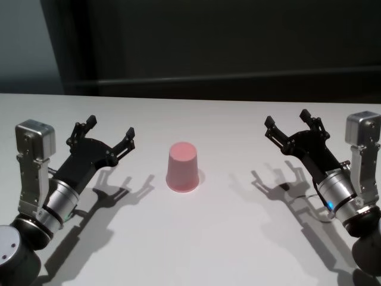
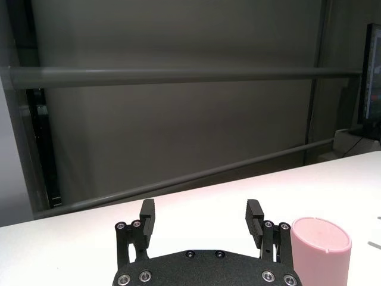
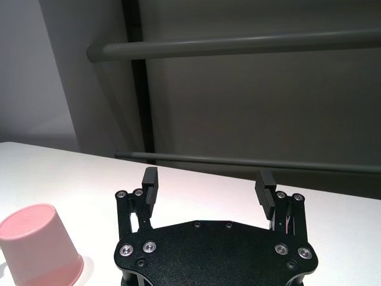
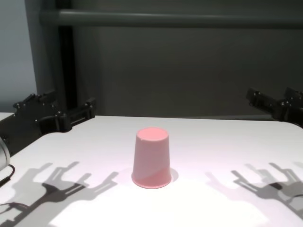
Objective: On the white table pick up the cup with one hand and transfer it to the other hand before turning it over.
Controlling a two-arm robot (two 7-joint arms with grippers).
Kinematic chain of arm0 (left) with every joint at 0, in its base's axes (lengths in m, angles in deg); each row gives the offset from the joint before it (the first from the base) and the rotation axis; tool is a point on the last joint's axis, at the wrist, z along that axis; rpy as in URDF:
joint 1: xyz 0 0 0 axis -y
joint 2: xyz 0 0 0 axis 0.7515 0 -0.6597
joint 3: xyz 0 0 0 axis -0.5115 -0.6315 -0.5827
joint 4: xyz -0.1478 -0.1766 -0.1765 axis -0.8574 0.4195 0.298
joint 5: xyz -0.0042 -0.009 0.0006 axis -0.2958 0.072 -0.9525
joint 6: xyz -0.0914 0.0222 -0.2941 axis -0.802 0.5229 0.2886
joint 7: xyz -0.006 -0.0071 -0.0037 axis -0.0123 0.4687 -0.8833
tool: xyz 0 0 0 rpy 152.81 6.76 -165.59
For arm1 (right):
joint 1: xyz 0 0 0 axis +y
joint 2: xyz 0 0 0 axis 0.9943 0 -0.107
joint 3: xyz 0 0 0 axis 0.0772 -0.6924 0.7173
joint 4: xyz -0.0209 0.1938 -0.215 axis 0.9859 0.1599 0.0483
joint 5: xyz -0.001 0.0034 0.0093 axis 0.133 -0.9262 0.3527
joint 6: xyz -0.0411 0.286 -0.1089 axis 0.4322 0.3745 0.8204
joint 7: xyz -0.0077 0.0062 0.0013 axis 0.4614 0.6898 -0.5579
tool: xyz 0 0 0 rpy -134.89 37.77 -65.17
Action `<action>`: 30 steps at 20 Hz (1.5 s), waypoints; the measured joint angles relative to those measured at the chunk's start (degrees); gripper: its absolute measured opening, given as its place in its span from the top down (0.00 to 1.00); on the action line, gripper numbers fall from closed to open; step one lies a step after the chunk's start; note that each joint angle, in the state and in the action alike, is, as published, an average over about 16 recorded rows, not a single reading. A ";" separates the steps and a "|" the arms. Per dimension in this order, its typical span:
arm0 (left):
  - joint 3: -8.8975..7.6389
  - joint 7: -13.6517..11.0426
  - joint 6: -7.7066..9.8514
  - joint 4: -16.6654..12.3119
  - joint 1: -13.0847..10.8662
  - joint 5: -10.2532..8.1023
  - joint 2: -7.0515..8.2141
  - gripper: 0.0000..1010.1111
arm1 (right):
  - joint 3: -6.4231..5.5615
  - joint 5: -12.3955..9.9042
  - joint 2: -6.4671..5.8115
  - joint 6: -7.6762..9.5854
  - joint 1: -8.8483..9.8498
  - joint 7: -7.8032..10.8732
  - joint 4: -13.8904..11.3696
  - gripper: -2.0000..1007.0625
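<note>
Fingers of the left gripper [image 1: 109,132] and right gripper [image 1: 288,123] were spread and empty; the cup [image 1: 182,167] stood upside down between them on the white table [image 1: 226,238].

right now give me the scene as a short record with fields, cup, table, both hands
cup: pink cup, standing upside down, wide rim on the table, closed base on top
cup location: middle of the white table, between the two arms
left hand: left hand open, above the table to the cup's left, apart from it
right hand: right hand open, above the table to the cup's right, apart from it
contact: neither hand touches the cup
task stage: cup not yet picked up
</note>
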 joint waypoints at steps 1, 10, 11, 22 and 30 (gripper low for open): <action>0.00 0.00 0.00 0.00 0.00 0.00 0.00 0.01 | -0.30 -0.02 0.08 -0.28 0.34 -0.06 -0.08 0.01; 0.00 0.00 0.00 0.00 0.00 0.00 0.00 0.01 | -1.44 0.32 1.68 -2.31 1.78 0.20 0.42 0.01; 0.00 0.00 0.00 0.00 0.00 0.00 0.00 0.01 | -1.42 0.43 1.93 -2.45 1.78 0.28 0.55 0.01; 0.00 0.00 0.00 0.00 0.00 0.00 0.00 0.01 | -0.77 2.09 4.40 -2.68 1.05 1.58 1.98 0.01; 0.00 0.00 0.00 0.00 0.00 0.00 0.00 0.01 | -0.41 3.34 5.38 -1.51 0.45 2.57 2.95 0.01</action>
